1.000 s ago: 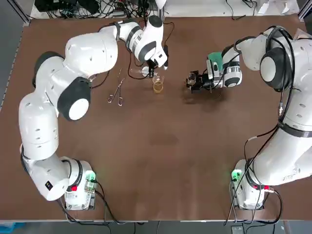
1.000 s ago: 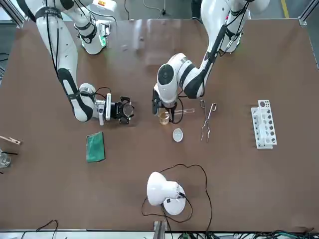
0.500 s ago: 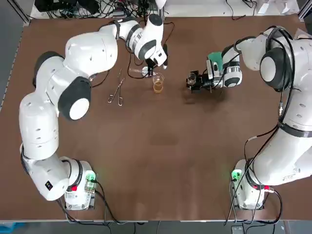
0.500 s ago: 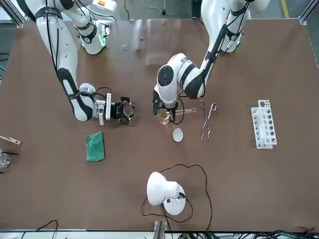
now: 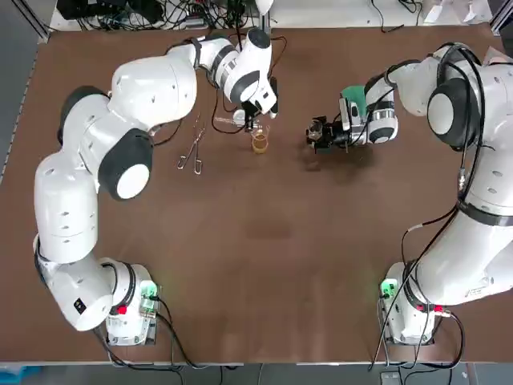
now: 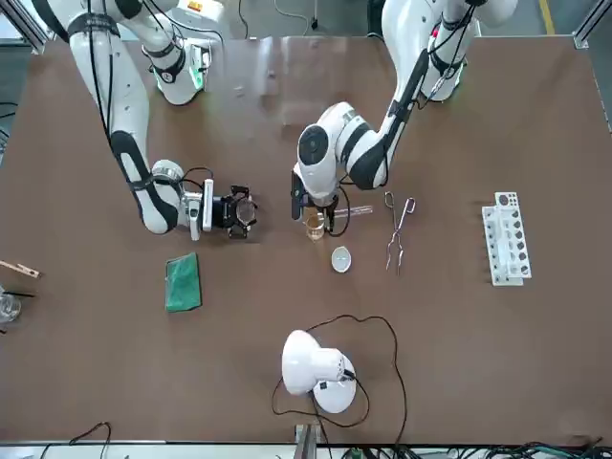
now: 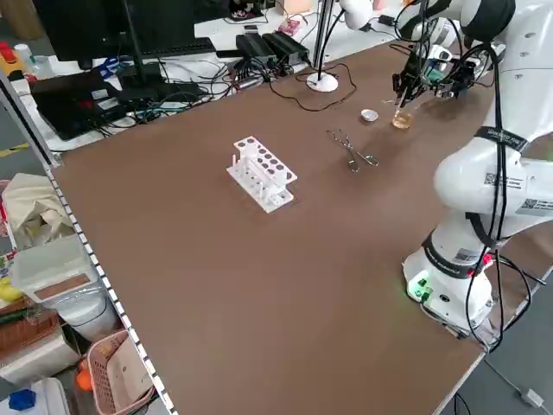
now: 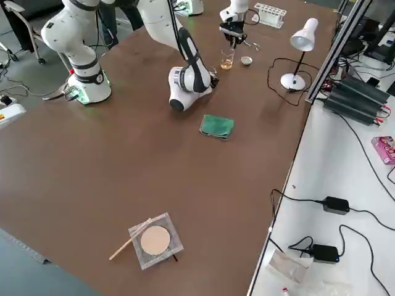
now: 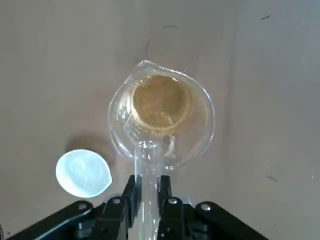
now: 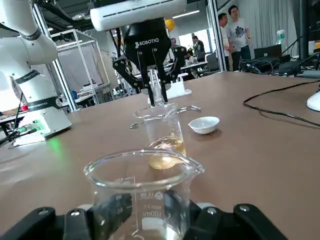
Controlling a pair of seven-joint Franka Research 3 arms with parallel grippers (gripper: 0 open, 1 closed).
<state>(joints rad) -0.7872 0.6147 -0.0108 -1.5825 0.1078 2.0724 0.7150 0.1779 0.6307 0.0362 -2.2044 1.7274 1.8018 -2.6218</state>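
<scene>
Glass tube [image 9: 148, 165] is the thing the left gripper [image 9: 146, 192] has. In the left wrist view, the two fingers squeeze the tube from both sides. The tube's open end is right over the near edge of a beaker [image 9: 161, 102] that stands on the brown table [image 9: 270, 75]. The beaker has yellow-brown liquid in the bottom. I cannot tell if tube and beaker touch. A small white dish [image 9: 83, 172] sits just beside the beaker.

In the right wrist view, the right gripper [image 10: 142, 220] is clamped on the other beaker [image 10: 142, 185], one finger on each side. The fingers hide its bottom, so I cannot tell what is in it. Past it stands the beaker with the liquid, and the tube hangs straight up and down above it. People [image 10: 235, 30] stand far back in the room.

In the top view, both grippers are over the far half of the table. The left one is above the beaker, near the middle. The right one is near it, on the robot's right, but apart. Metal tongs [image 5: 192, 151] lie on the beaker's left.

In the front view, a green cloth [image 6: 183, 281] lies near the right gripper. A white rack [image 6: 504, 237] stands far out on the robot's left. A white lamp [image 6: 316, 368] stands by the far edge.
</scene>
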